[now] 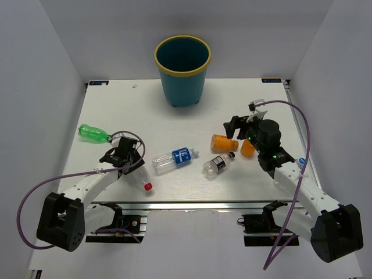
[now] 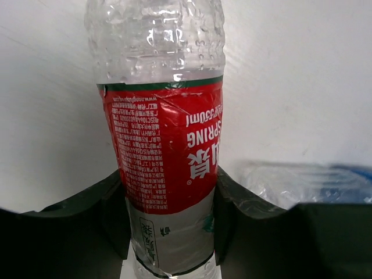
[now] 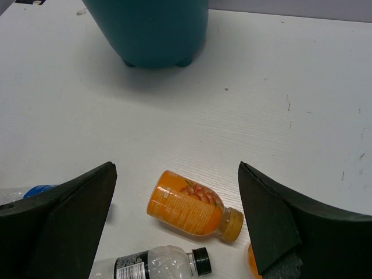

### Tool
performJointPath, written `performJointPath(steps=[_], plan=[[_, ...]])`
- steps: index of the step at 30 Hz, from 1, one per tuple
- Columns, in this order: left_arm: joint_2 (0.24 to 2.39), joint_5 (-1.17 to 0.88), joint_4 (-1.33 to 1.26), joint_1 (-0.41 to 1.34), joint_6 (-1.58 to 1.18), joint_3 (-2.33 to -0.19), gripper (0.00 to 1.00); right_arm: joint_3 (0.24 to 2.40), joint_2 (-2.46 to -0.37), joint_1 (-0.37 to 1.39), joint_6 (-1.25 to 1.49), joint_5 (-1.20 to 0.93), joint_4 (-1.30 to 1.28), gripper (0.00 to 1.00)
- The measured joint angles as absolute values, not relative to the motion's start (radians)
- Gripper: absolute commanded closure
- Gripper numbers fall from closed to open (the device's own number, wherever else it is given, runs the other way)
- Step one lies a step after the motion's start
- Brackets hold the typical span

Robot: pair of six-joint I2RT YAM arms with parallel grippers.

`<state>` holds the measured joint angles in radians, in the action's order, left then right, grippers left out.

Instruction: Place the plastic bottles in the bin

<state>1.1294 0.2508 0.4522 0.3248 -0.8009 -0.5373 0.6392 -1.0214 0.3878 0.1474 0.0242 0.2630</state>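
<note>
Where things stand: no bottle shows inside the bin (image 1: 183, 87), and six lie out on the white counter (image 1: 261, 99). By my judgement the whole job is left to do.
Top centre of the overhead view: the bin, a teal bucket with a yellow rim, stands upright. The part of its inside that shows looks bare.
Lower left: the left gripper (image 2: 168, 200) pinches the red-label bottle (image 2: 163, 145) across its body, with a finger against each side. The bottle is clear, and its red cap points to the lower right in the overhead view. Whether it is lifted off the counter I cannot tell.
Right of centre: the right gripper (image 3: 175, 171) is spread wide and holds nothing. In its wrist view the first orange bottle (image 3: 189, 210) lies on its side between and beyond the fingers.
Beside it: the second orange bottle (image 1: 247, 149) sits just to the right, partly hidden by the right arm.
Centre: the dark-label bottle (image 1: 218, 164) and the blue-label bottle (image 1: 174, 158) lie on their sides, near each other.
Far left: the green bottle (image 1: 93, 133) lies alone, well apart from the bin.
Likely step: carrying the red-label bottle to the bin, with the orange one next for the other arm.
</note>
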Motion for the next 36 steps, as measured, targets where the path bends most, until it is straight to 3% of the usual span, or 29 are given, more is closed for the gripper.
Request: performJointPath(steps=[7,9,15,22,30,34,35,36], plan=[[1.132,0.476,0.576,0.325,-0.813,-0.822,0.59,0.635,-1.019,0.389,0.145,0.077,0.274,0.11],[1.148,0.513,0.572,0.324,-0.789,-0.936,0.54,0.62,-1.009,0.389,0.144,0.108,0.295,0.11],[1.295,0.48,0.37,0.324,-0.642,-1.296,0.59,0.593,-0.961,0.389,0.11,0.157,0.317,0.11],[1.614,0.391,0.009,0.325,-0.484,-1.642,0.58,0.579,-0.936,0.389,0.087,0.205,0.322,0.11],[2.184,0.324,-0.171,0.325,-0.463,-2.331,0.57,0.573,-0.937,0.389,0.066,0.215,0.322,0.11],[2.325,0.332,-0.263,0.325,-0.484,-2.377,0.38,0.573,-0.947,0.389,0.054,0.23,0.322,0.11],[2.348,0.331,-0.276,0.325,-0.487,-2.373,0.17,0.573,-0.95,0.389,0.051,0.234,0.323,0.11],[2.366,0.329,-0.286,0.325,-0.489,-2.368,0.07,0.573,-0.955,0.389,0.049,0.237,0.323,0.11]])
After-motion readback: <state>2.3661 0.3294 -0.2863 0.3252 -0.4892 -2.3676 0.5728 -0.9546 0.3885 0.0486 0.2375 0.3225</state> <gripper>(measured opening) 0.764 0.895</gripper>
